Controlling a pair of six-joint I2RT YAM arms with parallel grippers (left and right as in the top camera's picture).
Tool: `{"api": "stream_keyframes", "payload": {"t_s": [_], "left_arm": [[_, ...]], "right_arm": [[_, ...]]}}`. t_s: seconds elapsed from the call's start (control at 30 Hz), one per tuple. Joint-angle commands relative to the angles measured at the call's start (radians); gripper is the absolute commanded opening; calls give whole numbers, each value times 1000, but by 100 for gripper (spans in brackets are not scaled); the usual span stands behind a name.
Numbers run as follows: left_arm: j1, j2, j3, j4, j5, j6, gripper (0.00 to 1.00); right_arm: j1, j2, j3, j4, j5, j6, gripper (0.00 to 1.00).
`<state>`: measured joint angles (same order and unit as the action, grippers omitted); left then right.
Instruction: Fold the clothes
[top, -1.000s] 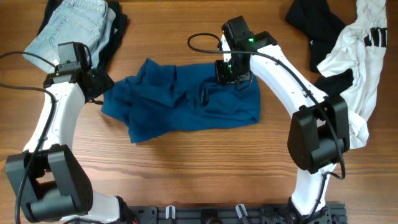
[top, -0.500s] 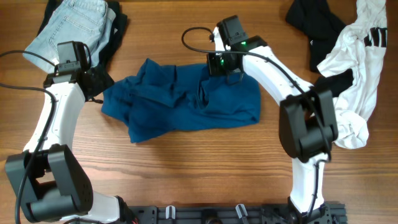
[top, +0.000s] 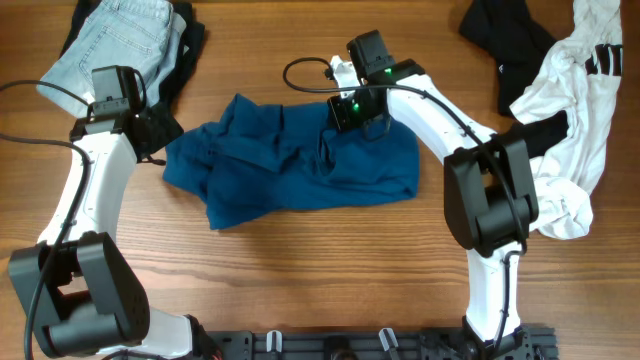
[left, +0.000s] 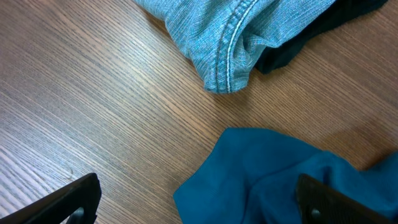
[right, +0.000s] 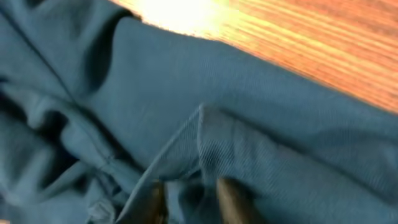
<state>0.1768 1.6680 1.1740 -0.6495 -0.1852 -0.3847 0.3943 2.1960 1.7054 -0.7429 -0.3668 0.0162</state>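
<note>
The overhead view shows the blue shirt (top: 300, 165) whole, mid-table and crumpled, its long axis running left to right; the right wrist view shows the right gripper (right: 191, 200), blurred, narrowed on a raised fold of it; the left wrist view shows the left gripper (left: 199, 202) spread wide over the shirt's left corner, near pale jeans (left: 217, 37).

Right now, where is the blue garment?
The blue garment lies in the middle of the overhead view, between the left gripper at its left edge and the right gripper on its top edge; jeans lie upper left.
</note>
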Motion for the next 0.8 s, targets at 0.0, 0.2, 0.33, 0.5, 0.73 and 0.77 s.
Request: {"api": "stream_keyframes", "payload": {"t_s": [0.0,0.2,0.33,0.5,0.73,0.77], "left_arm": [[3,-2,18,4,9,15,100],[3,-2,18,4,9,15,100],[3,-2,18,4,9,15,100],[3,-2,18,3,10,14,100],[3,-2,18,3,10,14,100],[3,-2,18,2,10,14,100]], "right_arm": [[-23,-134,55,-50,-29,-29,45],[-51,-218,55,-198,38,24,57],[-47,-207,24,-278,72,24,44],[-17,-206,-73,-257,71,24,4],[52,-206,-277,-93,89,-15,4],[56,-206,-298,-77,89,-16,4]]}}
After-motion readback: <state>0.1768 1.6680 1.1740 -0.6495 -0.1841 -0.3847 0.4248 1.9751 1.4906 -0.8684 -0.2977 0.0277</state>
